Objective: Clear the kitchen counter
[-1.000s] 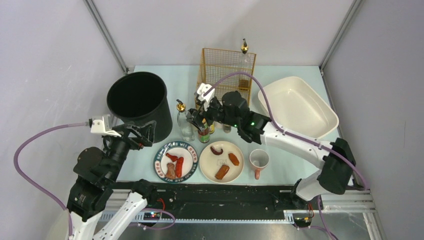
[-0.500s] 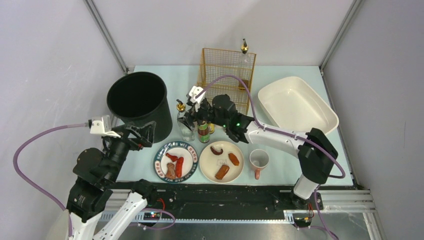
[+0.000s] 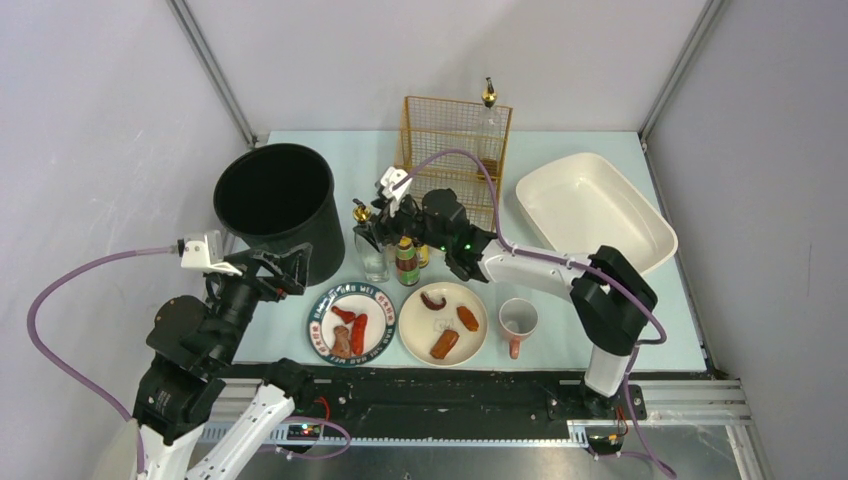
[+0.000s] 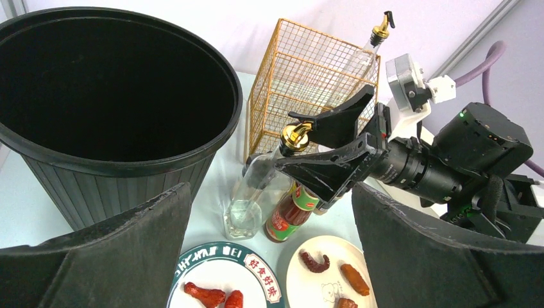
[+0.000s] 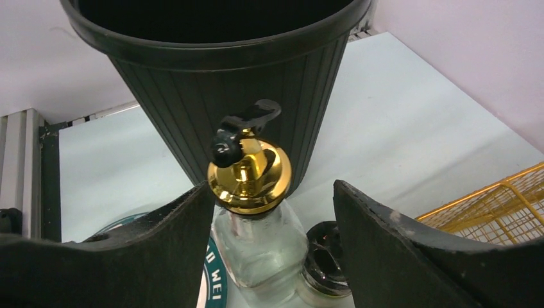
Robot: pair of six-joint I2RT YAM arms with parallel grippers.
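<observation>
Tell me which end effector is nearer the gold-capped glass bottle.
Right. The right end effector straddles the gold cap of the bottle, jaws open. The left end effector hangs open beside the black bin, apart from the bottle.

We note the left arm (image 3: 200, 340) folded over its base at the near left corner, wrist aimed forward and to the right. The left gripper (image 3: 290, 265) hangs above the surface. Its jaws are spread fully wide, and nothing sits between its fingers (image 4: 96, 256).

The right arm (image 3: 560, 270) reaches from its near-right base, elbow bent, forearm running leftward across the middle. A green light (image 3: 462, 243) is lit on its wrist. The right gripper (image 3: 375, 222) points left, roughly level. Its jaws are parted and not clamped, and the wrist view shows both fingers (image 5: 398, 256) well apart.
</observation>
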